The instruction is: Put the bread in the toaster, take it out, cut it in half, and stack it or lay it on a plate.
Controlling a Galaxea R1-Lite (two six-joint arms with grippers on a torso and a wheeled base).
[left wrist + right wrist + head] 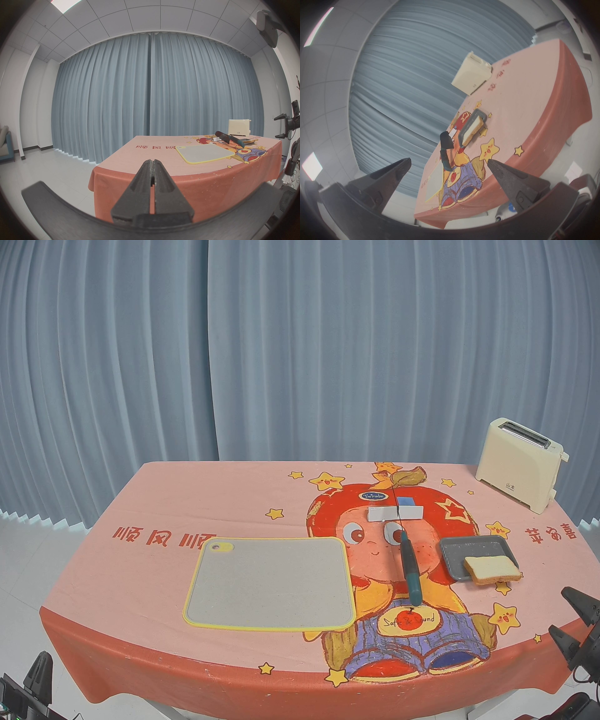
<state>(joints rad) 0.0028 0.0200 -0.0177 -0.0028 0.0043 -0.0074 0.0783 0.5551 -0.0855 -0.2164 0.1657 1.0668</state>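
Observation:
A slice of bread [492, 569] lies on the near right corner of a grey plate [475, 547] at the table's right. The cream toaster [522, 464] stands at the far right corner, slot up. A knife [410, 565] with a teal handle lies left of the plate, its blade resting on a white holder [395, 513]. My right gripper [560, 612] hangs open off the table's near right edge, short of the bread [472, 128], with nothing between its fingers. My left gripper [152, 167] is shut and empty, low off the near left corner of the table.
A grey cutting board [269, 584] with a yellow rim lies in the middle left of the pink tablecloth [156, 502]. Blue curtains hang behind the table. The cloth's left part is bare.

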